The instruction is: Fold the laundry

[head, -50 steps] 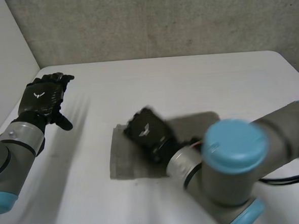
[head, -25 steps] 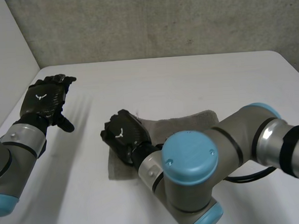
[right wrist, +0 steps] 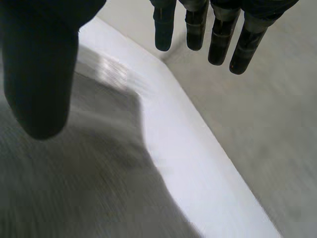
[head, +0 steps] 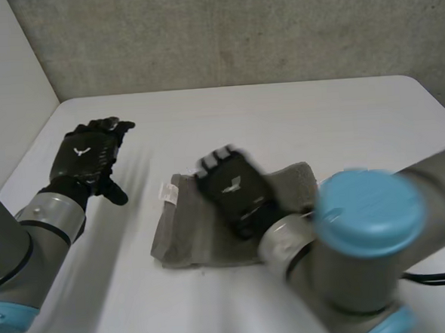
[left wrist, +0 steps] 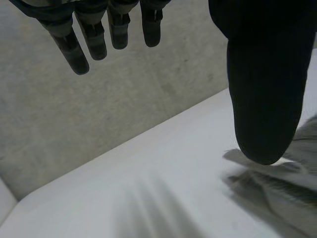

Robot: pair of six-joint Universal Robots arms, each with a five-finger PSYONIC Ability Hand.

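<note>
- Grey cloth (head: 185, 235): lies crumpled flat at the middle of the white table (head: 303, 120), with a white label (head: 167, 191) at its far left corner.
- Right hand (head: 235, 190): over the cloth's middle, fingers straight and thumb spread, holding nothing; whether it touches the cloth cannot be told.
- Left hand (head: 86, 156): left of the cloth, apart from it, fingers extended, empty.

The soft folded cloth (head: 185, 233) is plain grey with a small white label (head: 167, 191); the smooth tabletop (head: 280, 121) is white; the left hand (head: 86, 156) and right hand (head: 231, 190) are black, white-marked.
</note>
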